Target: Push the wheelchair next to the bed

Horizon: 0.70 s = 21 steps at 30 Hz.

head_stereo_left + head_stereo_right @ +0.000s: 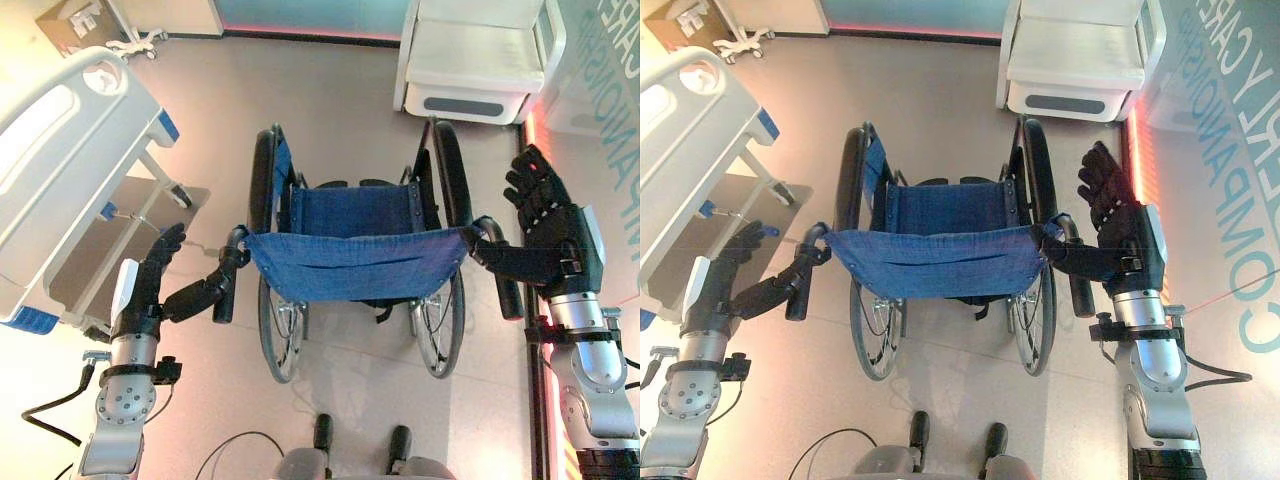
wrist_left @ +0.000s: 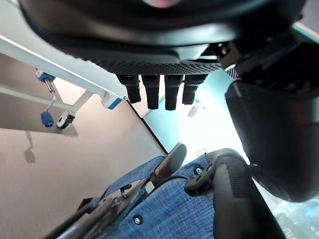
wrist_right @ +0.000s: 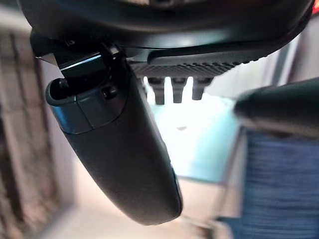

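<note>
We're standing behind the wheelchair, which sits centre of the floor, its blue back sling facing us. The bed is off to our left, apart from the chair; a white cabinet stands ahead on the right.

Left robot hand: fingers straight, thumb reaching toward the left push handle and touching or nearly so; not wrapped round it. Right robot hand: fingers also straight and spread, thumb stretched across to the right push handle, no closed grip.

Our read: we're at the grasp stage, w/ the push itself not begun. Next move prob. calls for curling both hands round the handles, then driving fwd and steering left so the chair ends up beside the bed w/o its wheel clipping the bed frame.
</note>
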Tool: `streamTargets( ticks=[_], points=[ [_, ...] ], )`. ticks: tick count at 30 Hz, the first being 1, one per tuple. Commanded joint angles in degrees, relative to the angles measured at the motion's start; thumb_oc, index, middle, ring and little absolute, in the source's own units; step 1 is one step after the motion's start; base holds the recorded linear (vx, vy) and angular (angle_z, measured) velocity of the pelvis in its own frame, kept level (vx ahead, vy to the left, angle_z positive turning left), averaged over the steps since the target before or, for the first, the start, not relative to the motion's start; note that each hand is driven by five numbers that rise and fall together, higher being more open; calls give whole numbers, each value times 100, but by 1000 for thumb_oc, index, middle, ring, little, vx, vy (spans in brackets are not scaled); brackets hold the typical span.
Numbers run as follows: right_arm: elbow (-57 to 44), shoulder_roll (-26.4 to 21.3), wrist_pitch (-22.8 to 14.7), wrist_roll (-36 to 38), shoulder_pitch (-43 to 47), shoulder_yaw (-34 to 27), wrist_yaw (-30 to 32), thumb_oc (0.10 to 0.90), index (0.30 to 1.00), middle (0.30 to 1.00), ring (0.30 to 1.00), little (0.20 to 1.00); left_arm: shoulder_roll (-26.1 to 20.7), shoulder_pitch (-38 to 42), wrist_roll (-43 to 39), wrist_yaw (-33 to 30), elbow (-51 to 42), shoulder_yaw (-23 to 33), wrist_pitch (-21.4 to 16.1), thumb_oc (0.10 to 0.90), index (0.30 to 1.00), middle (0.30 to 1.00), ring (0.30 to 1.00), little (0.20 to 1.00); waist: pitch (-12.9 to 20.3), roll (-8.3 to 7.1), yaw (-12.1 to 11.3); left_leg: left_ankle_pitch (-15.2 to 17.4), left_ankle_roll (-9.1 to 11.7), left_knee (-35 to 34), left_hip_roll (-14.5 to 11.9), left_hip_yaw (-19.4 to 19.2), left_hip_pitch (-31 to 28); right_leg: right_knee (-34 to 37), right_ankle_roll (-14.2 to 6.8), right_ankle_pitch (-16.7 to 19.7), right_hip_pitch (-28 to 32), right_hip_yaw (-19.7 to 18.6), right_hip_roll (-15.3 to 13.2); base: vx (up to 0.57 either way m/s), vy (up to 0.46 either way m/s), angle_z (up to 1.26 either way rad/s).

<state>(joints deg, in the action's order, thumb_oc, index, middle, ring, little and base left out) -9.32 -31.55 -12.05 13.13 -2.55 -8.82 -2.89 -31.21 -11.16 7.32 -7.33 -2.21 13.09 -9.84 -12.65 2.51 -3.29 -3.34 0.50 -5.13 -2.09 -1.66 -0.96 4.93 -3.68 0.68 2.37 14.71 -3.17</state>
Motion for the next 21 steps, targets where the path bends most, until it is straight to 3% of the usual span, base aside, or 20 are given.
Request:
streamTargets(
  ticks=[1, 3, 7, 10, 18, 21],
  points=[
    [-474, -618, 421, -1445, 223, -341, 571, 800, 900, 900, 900, 900, -988, 183, -19, 85, -319, 377, 39, 800, 900, 900, 900, 900, 267, -231, 33, 459, -174, 485, 176, -107, 200, -851, -169, -348, -386, -350, -180, -51, -30, 0],
    [-246, -925, 751, -2012, 285, -242, 777, 800, 900, 900, 900, 900, -1094, 347, -291, 364, -297, 208, 154, 800, 900, 900, 900, 900, 232, -250, 59, 459, -176, 497, 165, -140, 198, -866, -178, -337, -383, -362, -165, -48, -40, 0],
    [-85, -1117, 1085, -2382, 460, -47, 965, 800, 900, 900, 900, 900, -1170, 609, -412, 486, -111, -131, 315, 800, 900, 900, 900, 900, 203, -261, 86, 467, -182, 509, 161, -164, 192, -882, -190, -328, -389, -389, -151, -8, -8, 0],
    [70, -1287, 1577, -2749, 647, 195, 976, 800, 900, 900, 900, 900, -1188, 922, -497, 651, 147, -568, 567, 800, 900, 900, 900, 900, 185, -269, 126, 478, -191, 526, 162, -198, 172, -897, -209, -315, -389, -441, -134, 0, 0, 0],
    [495, -1503, 2378, -2980, 1007, 661, 1082, 800, 900, 900, 900, 900, -1290, 1411, -688, 557, 776, -1173, 941, 800, 900, 900, 900, 900, 159, -294, 162, 510, -211, 582, 162, -276, 164, -913, -228, -306, -389, -511, -113, 0, 0, 0],
    [647, -1529, 2692, -2966, 1185, 807, 1024, 800, 900, 900, 900, 900, -1331, 1576, -622, 613, 985, -1375, 1252, 800, 900, 900, 900, 900, 152, -310, 164, 528, -218, 611, 160, -298, 172, -912, -234, -301, -386, -518, -115, 0, 0, 0]
  ],
)
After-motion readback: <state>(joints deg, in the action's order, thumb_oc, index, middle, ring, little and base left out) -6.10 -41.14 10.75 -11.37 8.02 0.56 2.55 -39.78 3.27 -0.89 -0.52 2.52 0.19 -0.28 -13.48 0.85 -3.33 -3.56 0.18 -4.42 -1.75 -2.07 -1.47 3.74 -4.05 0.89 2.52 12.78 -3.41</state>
